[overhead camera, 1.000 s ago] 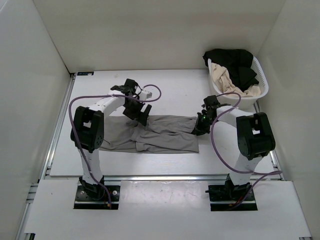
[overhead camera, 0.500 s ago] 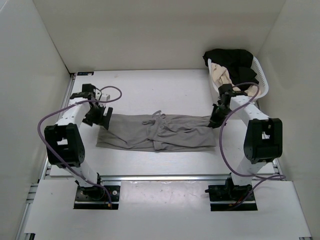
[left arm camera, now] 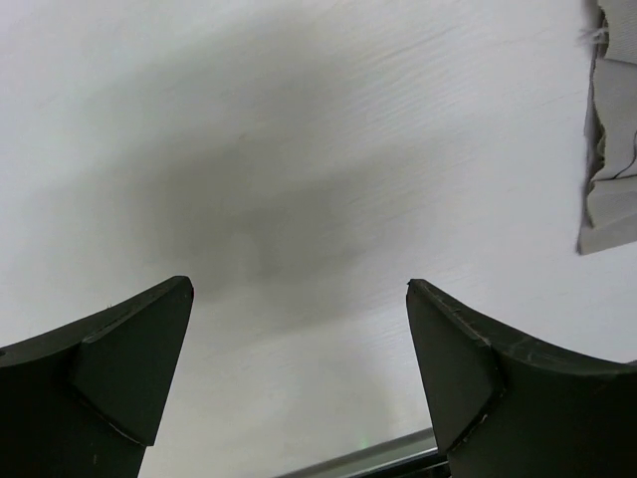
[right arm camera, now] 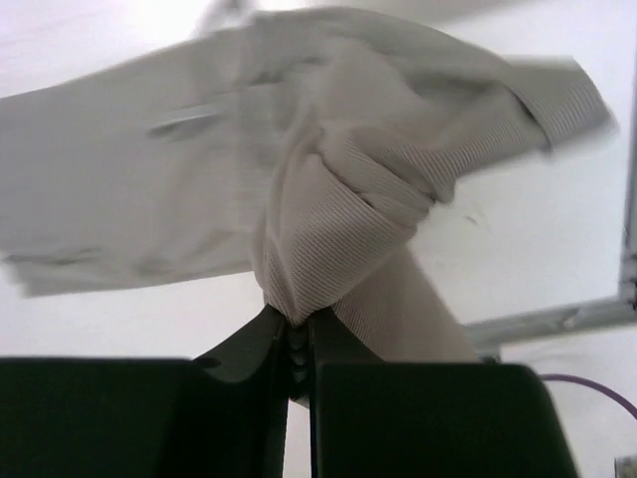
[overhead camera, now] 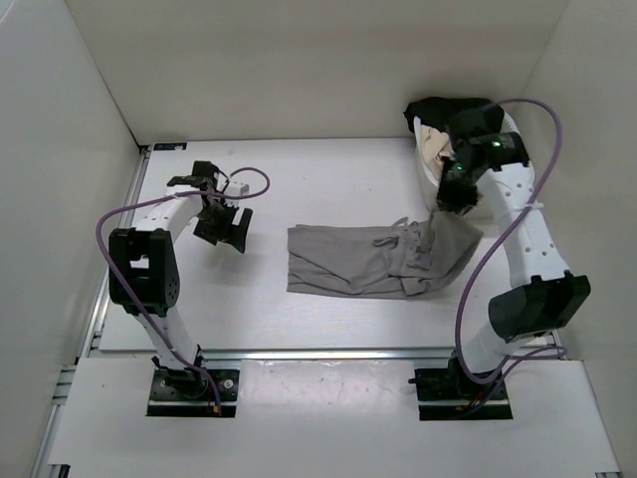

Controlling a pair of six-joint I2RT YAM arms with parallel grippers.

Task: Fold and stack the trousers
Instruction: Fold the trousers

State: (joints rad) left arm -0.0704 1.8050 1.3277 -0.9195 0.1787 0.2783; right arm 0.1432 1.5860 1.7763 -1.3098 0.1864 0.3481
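Pinching one end of the trousers, our right gripper has lifted toward upper right, by the black garment; we see cloth dragged right of centre. Left gripper gapes, empty, centre-left.

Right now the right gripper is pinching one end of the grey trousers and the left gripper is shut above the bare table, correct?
No: the left gripper is open, not shut; the left wrist view shows its fingers wide apart above the table. The right gripper does pinch the trousers.
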